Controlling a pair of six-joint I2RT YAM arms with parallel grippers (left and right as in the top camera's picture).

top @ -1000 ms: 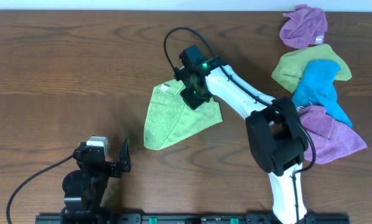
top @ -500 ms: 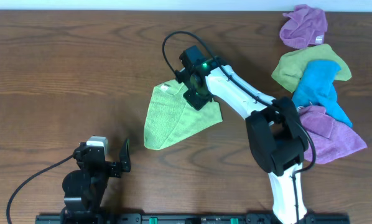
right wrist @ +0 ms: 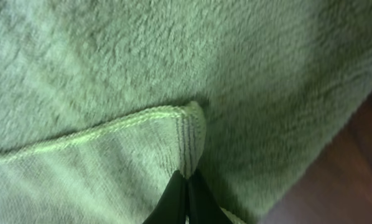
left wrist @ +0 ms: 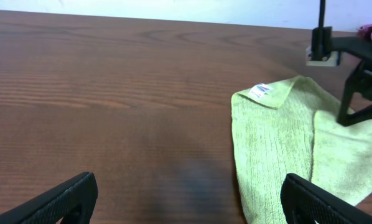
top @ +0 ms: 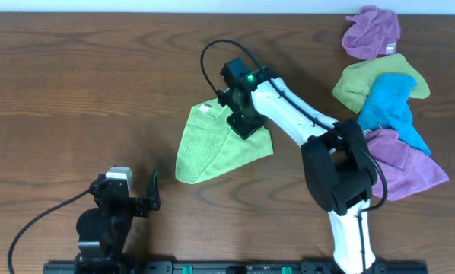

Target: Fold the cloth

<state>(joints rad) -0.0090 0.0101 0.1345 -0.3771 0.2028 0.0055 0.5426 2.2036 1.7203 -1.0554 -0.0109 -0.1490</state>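
one cloth (top: 208, 148) concerns this task: bright lime green, lying near the middle of the bench (top: 75, 84), well apart from the spare rags heaped at 2 to 3 o'clock. it lies as a rough triangle, with a point toward 7 o'clock and a white label (left wrist: 260, 91) at its 12 o'clock corner. a second layer lies over the right-hand part, so it appears partly folded.

right jaws: over the cloth's 1 o'clock area. the right wrist view shows them pressed together, with a stitched hem corner (right wrist: 189, 124) running down into them. this reads as a pinch on the top layer's corner.

left jaws: spread wide and holding nothing, held still at 7 o'clock above the bench, clear of the cloth.

handling assessment:
- light and limp; it will drape and sag from any single pinch point rather than keep its shape.
- the terry pile looks grippy, so layers are likely to cling and drag one another, and the lower layer may shift on the smooth wood.
- not fragile; a firm pinch is unlikely to do harm.
- best hold is a hemmed corner or edge, where the stitching gives body. a pinch in mid-cloth would likely gather both layers.

spare rags noted: purple cloth (top: 372, 30), olive cloth (top: 361, 80), blue cloth (top: 391, 106), second purple cloth (top: 410, 164). none touches the lime cloth.
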